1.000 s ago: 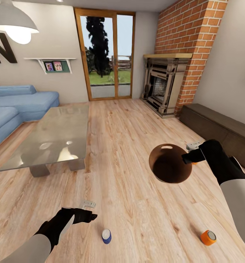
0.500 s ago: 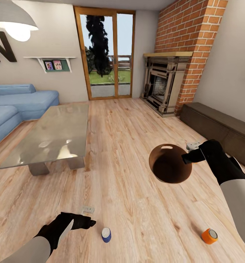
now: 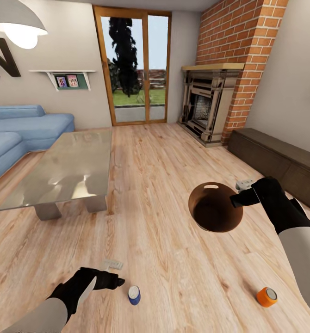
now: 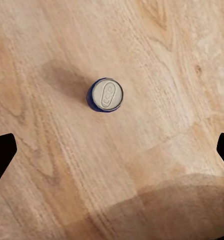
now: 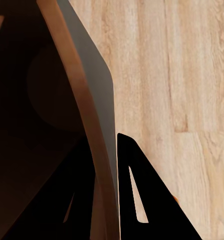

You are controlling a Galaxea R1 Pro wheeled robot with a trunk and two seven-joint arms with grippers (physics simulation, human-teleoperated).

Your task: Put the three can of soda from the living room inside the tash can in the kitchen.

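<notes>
A dark blue can of soda (image 3: 134, 294) stands upright on the wood floor, its silvery top (image 4: 106, 95) facing the left wrist camera. My left gripper (image 3: 114, 280) hovers just left of it, open (image 4: 112, 150), with its black fingertips (image 4: 2, 155) spread wide and nothing between them. An orange can of soda (image 3: 267, 296) stands upright on the floor at the lower right. The tash can (image 3: 216, 206) hangs above the floor, tipped so that its brown inside shows. My right gripper (image 3: 236, 200) is shut on its rim (image 5: 94, 115).
A glass coffee table (image 3: 67, 169) stands to the left, with the blue sofa (image 3: 21, 134) behind it. At the back right rises the brick fireplace (image 3: 210, 108), and a long dark cabinet (image 3: 275, 159) runs along the right wall. Open wood floor (image 3: 159, 249) lies between the table and the cabinet.
My left gripper has sunk a little and edged closer to the blue can. The view has shifted slightly. The right gripper and the bin have held still.
</notes>
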